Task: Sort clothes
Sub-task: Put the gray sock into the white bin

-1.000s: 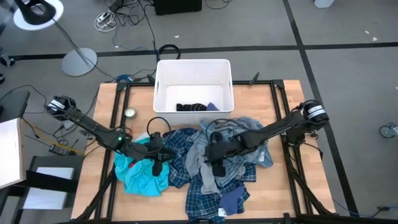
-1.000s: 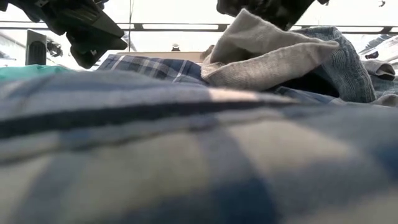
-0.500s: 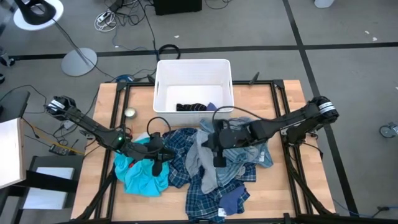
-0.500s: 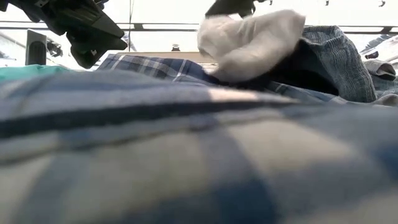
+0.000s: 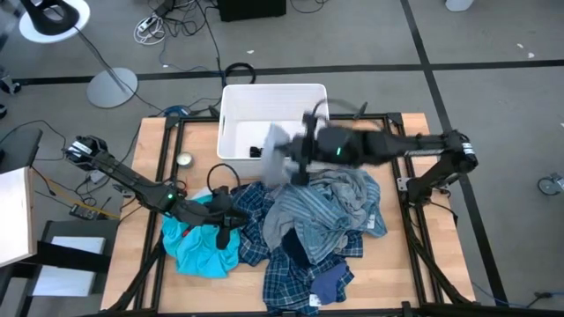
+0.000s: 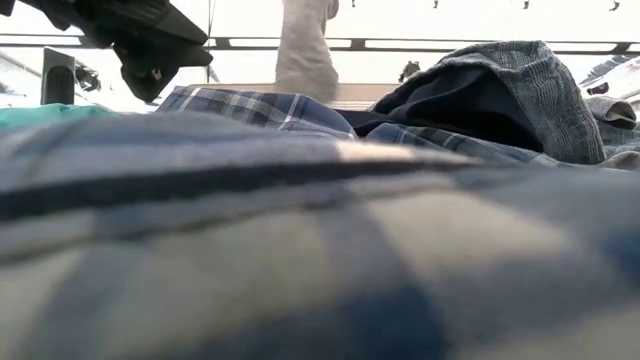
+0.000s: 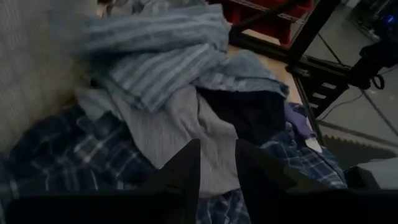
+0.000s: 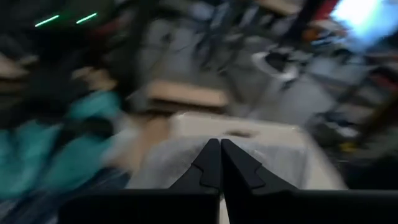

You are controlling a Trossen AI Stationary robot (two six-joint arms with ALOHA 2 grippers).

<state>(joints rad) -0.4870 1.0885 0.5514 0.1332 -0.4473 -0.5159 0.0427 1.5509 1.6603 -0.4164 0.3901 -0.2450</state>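
Observation:
My right gripper (image 5: 298,158) is shut on a light grey garment (image 5: 278,158) at the near wall of the white bin (image 5: 231,123). The garment hangs high in the low view (image 6: 305,50). A dark sock (image 5: 256,151) lies in the bin. The pile on the table holds plaid shirts (image 5: 256,211), a grey-blue striped garment (image 5: 326,207) and a turquoise shirt (image 5: 198,251). My left gripper (image 5: 222,231) is open with a narrow gap, just above the pile between the turquoise and plaid shirts. It touches nothing that I can see. My right gripper pinches the grey garment between its two shut fingers (image 8: 219,163). Which part of the garment it holds is hidden by blur and by the gripper itself. The fingers come from the table's right side. The garment (image 6: 305,60) hangs slack below them, lifted clear of the pile.
A small round tin (image 5: 183,160) lies on the table left of the bin. A dark blue garment (image 5: 330,282) lies at the pile's near edge. The black frame rails (image 5: 163,150) run along the table's sides. Bare wood shows at the table's far right (image 5: 397,132).
My right gripper has gone up and toward the far edge and the bin, carrying the grey garment. The garment was draped on the pile a second ago. It now hangs clear at the bin's near wall. The striped garment beneath it is uncovered.

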